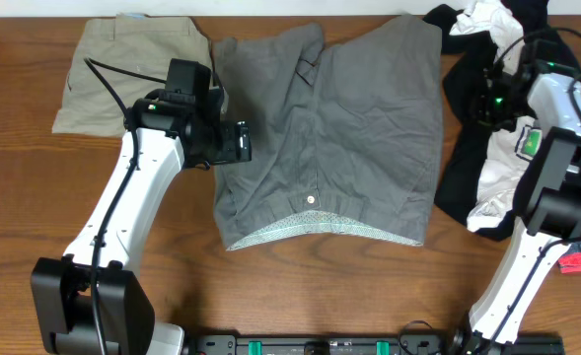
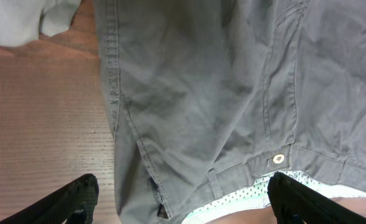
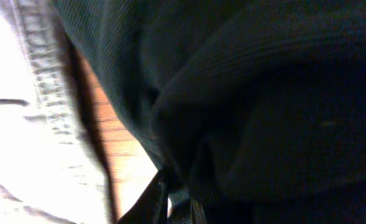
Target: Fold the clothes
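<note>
grey shorts (image 1: 349, 118): matt woven cloth | table (image 1: 14, 197): smooth grained wood | black garment (image 3: 263, 93): ribbed knit

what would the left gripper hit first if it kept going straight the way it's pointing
Most likely the grey shorts: the open left gripper points down at their side seam, near the waistband button. Nothing shows between it and the cloth, though the depth is unclear.

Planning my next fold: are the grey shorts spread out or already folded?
Spread out. The grey shorts lie flat, both legs side by side, with the waistband button showing.
</note>
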Tool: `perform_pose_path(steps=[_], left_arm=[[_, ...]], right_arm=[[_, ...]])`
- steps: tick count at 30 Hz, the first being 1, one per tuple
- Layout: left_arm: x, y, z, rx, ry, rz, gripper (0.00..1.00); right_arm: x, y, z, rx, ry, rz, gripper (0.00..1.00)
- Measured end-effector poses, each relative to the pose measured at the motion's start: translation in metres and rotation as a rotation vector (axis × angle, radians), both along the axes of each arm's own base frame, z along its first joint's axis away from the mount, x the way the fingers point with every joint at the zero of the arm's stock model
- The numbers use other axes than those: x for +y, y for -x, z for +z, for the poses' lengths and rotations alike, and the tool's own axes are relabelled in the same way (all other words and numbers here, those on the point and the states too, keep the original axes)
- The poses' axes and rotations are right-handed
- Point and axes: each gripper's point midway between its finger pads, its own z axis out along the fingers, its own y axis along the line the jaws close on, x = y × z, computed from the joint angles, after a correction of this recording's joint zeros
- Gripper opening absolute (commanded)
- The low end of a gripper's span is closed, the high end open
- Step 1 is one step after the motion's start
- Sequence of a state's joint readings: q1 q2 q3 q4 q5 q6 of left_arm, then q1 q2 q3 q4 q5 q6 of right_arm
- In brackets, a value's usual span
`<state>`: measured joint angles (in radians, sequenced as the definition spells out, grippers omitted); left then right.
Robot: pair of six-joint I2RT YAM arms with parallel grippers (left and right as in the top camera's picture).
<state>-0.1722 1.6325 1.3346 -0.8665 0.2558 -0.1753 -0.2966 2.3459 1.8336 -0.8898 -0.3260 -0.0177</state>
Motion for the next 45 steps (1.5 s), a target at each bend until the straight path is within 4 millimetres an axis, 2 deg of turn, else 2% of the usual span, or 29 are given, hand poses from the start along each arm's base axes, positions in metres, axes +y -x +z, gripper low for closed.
perform_pose_path(steps=[12,15,16,17,21,24,29,32,35,39,42,45], left_arm=[[0.000,-0.003,0.001,-0.011,0.002,0.000,0.89],[0.000,-0.003,0.001,-0.011,0.002,0.000,0.88],[0.000,-0.003,0.001,-0.011,0.002,0.000,0.88],[0.000,-0.003,0.001,-0.011,0.002,0.000,0.89],[-0.001,-0.003,0.001,-0.014,0.002,0.000,0.88],[-0.001,-0.006,0.002,-0.029,0.004,-0.004,0.89],[-0.002,-0.011,0.004,-0.051,0.002,-0.018,0.88],[-0.002,-0.012,0.004,-0.056,0.003,-0.019,0.88],[-0.007,-0.012,0.005,-0.064,0.006,-0.032,0.88],[-0.038,-0.009,0.008,-0.093,0.023,-0.111,0.88],[-0.079,0.001,0.012,-0.121,0.042,-0.224,0.88],[-0.120,0.015,0.016,-0.160,0.062,-0.349,0.88]], right_arm=[[-0.091,-0.012,0.004,-0.152,0.094,-0.103,0.12],[-0.101,-0.011,0.005,-0.161,0.102,-0.115,0.11],[-0.102,-0.010,0.005,-0.163,0.102,-0.115,0.13],[-0.102,-0.010,0.005,-0.164,0.098,-0.115,0.20],[-0.091,-0.010,0.010,-0.162,0.049,-0.090,0.45],[-0.080,-0.012,0.028,-0.158,0.001,-0.053,0.59],[-0.061,-0.020,0.087,-0.163,-0.044,0.004,0.73],[-0.044,-0.027,0.127,-0.202,-0.037,0.058,0.77],[-0.026,-0.035,0.153,-0.243,-0.011,0.108,0.78],[0.000,-0.045,0.163,-0.266,0.027,0.160,0.78],[0.011,-0.049,0.162,-0.260,0.047,0.167,0.79],[0.010,-0.053,0.162,-0.265,0.064,0.150,0.80]])
